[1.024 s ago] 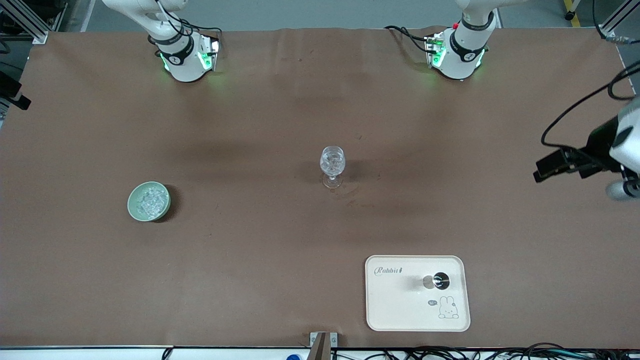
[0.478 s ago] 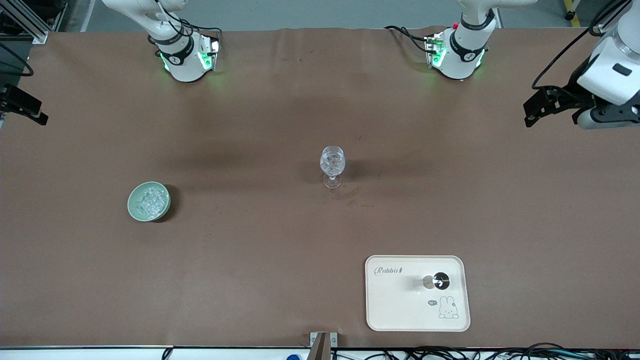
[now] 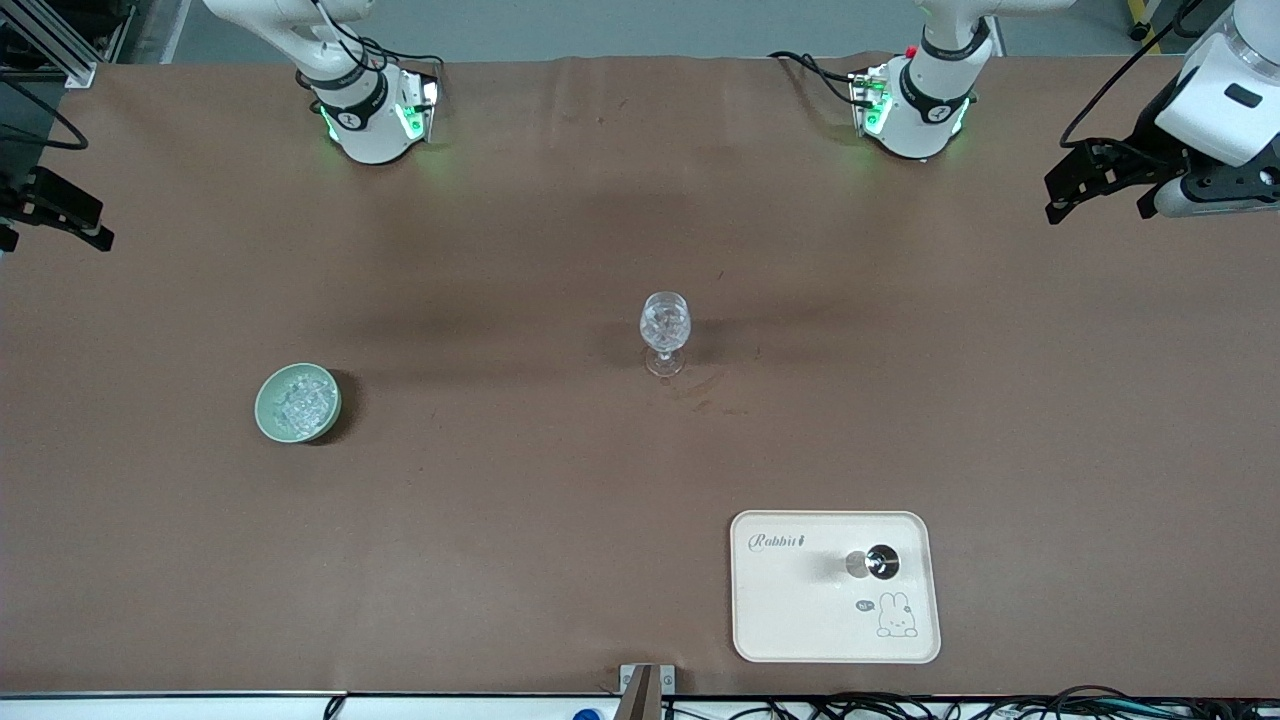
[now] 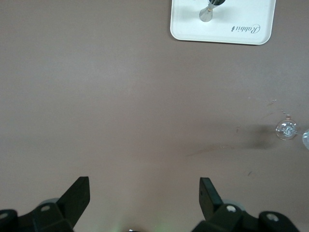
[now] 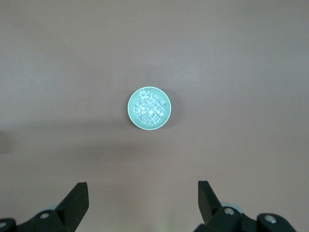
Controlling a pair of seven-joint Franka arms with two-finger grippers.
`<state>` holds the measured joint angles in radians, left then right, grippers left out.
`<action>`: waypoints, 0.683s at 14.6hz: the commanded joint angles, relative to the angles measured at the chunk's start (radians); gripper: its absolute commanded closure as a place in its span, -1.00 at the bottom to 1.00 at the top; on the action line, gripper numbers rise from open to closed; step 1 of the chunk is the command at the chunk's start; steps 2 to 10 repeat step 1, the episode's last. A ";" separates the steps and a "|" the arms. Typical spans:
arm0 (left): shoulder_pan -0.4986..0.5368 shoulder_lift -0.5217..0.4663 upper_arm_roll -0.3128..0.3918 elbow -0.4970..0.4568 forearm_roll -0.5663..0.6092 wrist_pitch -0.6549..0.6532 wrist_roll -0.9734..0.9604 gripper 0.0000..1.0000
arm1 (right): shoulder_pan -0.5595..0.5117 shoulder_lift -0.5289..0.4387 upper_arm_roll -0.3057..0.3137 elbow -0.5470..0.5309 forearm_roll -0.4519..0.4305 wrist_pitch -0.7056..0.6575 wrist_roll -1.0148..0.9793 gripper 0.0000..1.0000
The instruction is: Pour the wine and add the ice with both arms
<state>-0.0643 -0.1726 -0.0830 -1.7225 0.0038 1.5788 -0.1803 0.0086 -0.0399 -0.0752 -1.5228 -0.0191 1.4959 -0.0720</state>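
Hovering w/ jaws fully spread & empty, left gripper & right gripper flank table ends, clearing access: ice in green bowl at 8 o'clock from centre wine glass.

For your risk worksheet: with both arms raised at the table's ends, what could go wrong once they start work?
1. The wine glass stands alone on a thin stem; a sideways nudge could topple it.
2. The ice is heaped in a small green bowl; chunks might spill.
3. The metal vessel looks shiny, so open fingers may slip.
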 commanded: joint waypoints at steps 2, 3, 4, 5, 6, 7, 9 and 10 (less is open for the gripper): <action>0.000 -0.016 0.006 -0.009 -0.016 0.009 0.013 -1.00 | 0.002 -0.017 -0.005 -0.017 -0.001 0.015 -0.008 -1.00; 0.000 -0.016 0.006 -0.009 -0.016 0.009 0.013 -1.00 | 0.002 -0.017 -0.005 -0.017 -0.001 0.015 -0.008 -1.00; 0.000 -0.016 0.006 -0.009 -0.016 0.009 0.013 -1.00 | 0.002 -0.017 -0.005 -0.017 -0.001 0.015 -0.008 -1.00; 0.000 -0.016 0.006 -0.009 -0.016 0.009 0.013 -1.00 | 0.002 -0.017 -0.005 -0.017 -0.001 0.015 -0.008 -1.00; 0.000 -0.016 0.006 -0.009 -0.016 0.009 0.013 -1.00 | 0.002 -0.017 -0.005 -0.017 -0.001 0.015 -0.008 -1.00; 0.000 -0.016 0.006 -0.009 -0.016 0.009 0.013 -1.00 | 0.002 -0.017 -0.005 -0.017 -0.001 0.015 -0.008 -1.00; 0.000 -0.016 0.006 -0.009 -0.016 0.009 0.013 -1.00 | 0.002 -0.017 -0.005 -0.017 -0.001 0.015 -0.008 -1.00; 0.000 -0.016 0.006 -0.009 -0.016 0.009 0.013 -1.00 | 0.002 -0.017 -0.005 -0.017 -0.001 0.015 -0.008 -1.00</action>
